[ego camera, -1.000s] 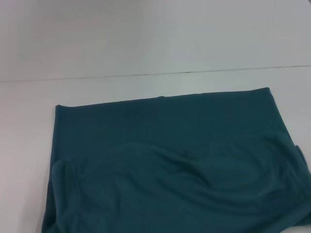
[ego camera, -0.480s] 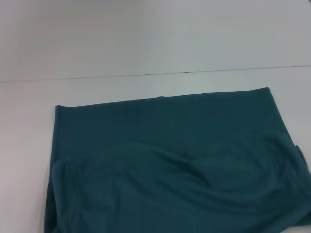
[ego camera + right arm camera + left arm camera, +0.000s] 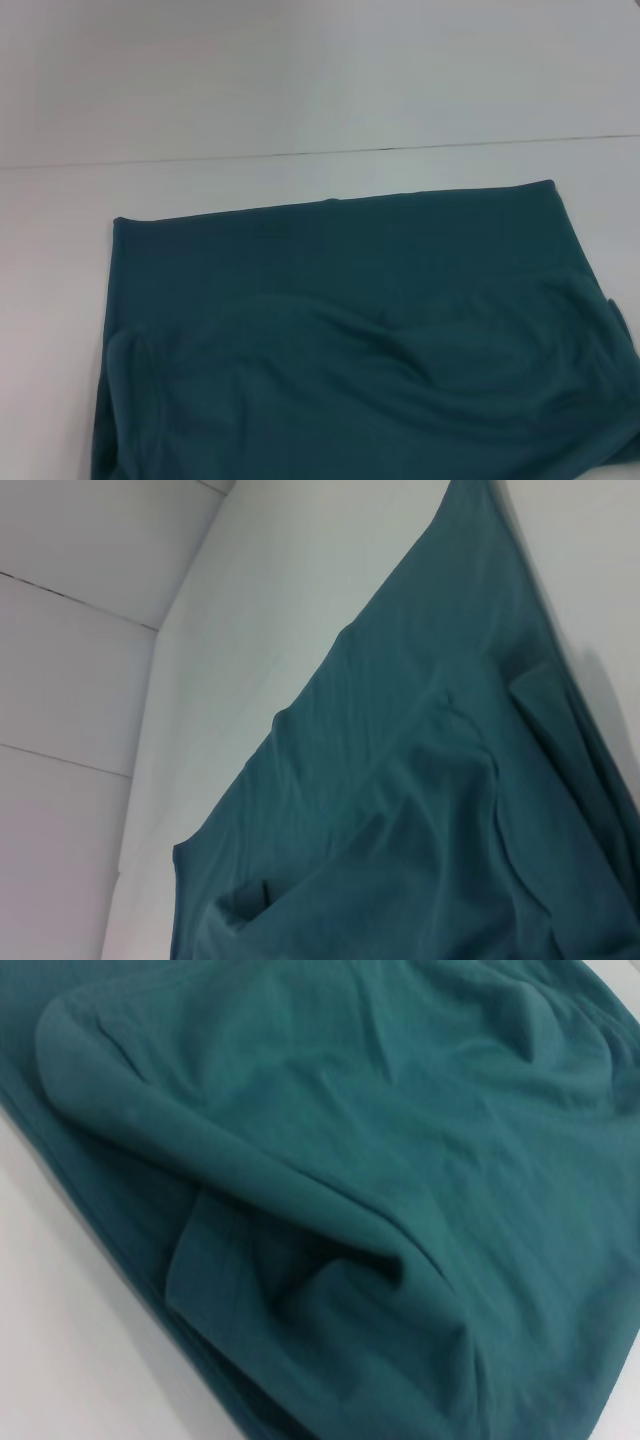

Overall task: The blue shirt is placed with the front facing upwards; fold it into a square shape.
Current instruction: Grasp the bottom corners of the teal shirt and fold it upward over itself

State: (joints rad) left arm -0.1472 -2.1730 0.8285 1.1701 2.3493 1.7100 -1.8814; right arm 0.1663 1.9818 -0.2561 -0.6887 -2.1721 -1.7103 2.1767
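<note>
The dark teal-blue cotton shirt (image 3: 350, 340) is seen lying on the white table (image 3: 300, 90), its far edge straight and a loose upper layer heaped across the near half, apparently doubled over toward a square, while neither claw is shown.

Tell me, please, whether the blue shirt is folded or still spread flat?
Folded, loosely. The blue shirt shows a doubled layer with a raised curved fold across it; no sleeves, neck or lettering show. Not yet square.

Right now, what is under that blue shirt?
The blue shirt lies on a white table, bare around it. A folded layer of its own cloth shows; anything else beneath is covered.
</note>
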